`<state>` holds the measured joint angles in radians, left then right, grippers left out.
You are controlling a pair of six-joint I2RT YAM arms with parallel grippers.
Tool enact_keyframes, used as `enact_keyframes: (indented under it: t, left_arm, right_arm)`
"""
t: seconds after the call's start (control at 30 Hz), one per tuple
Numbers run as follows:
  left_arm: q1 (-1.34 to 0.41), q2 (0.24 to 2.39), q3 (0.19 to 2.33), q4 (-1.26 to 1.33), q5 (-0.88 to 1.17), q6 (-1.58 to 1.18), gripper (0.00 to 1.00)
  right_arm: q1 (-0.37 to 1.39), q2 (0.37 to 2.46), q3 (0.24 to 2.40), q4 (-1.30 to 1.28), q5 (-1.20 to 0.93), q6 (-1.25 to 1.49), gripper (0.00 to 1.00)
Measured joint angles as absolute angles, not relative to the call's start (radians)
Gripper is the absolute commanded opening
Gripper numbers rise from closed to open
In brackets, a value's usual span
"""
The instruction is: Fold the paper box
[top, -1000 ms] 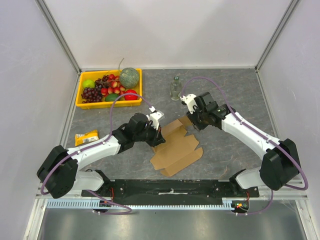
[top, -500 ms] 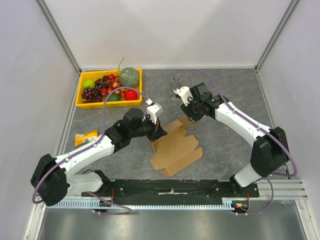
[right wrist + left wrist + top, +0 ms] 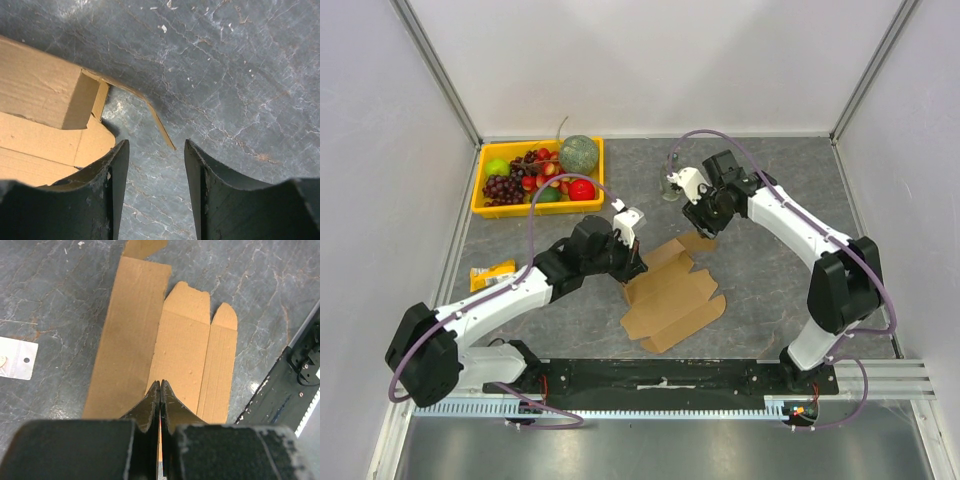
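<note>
Left hand (image 3: 159, 384) pressed together, tips above the paper box (image 3: 182, 355) lying flat just ahead; no grip on it is confirmed, so the sheet may slide. Right hand (image 3: 155, 145) spread and empty; bent tab (image 3: 159, 125) just beyond its fingertips may crumple if pushed

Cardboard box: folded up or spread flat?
Mostly spread: brown corrugated cardboard sheet lies open, panels flat, only one far-end panel raised.

Top view high, looking down, wrist views close to table (image 3: 780, 280), all share paper box (image 3: 672, 298)
</note>
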<state>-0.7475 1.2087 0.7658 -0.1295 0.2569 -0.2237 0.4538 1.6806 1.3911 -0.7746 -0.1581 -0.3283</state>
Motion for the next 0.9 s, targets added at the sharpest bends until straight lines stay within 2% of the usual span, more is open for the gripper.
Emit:
enact_keyframes:
  t: [0.23, 0.47, 0.9]
  left_arm:
    - [-0.746, 1.213, 0.781, -0.143, 0.236, -0.223, 0.02]
    - [-0.746, 1.213, 0.786, -0.149, 0.236, -0.223, 0.02]
    - [-0.746, 1.222, 0.786, -0.148, 0.236, -0.223, 0.02]
  right_arm:
    - [0.413, 1.716, 1.391, -0.807, -0.217, -0.390, 0.58]
    - [0.381, 1.768, 1.391, -0.813, -0.263, -0.416, 0.56]
    - [0.379, 1.814, 1.391, -0.815, -0.341, -0.416, 0.34]
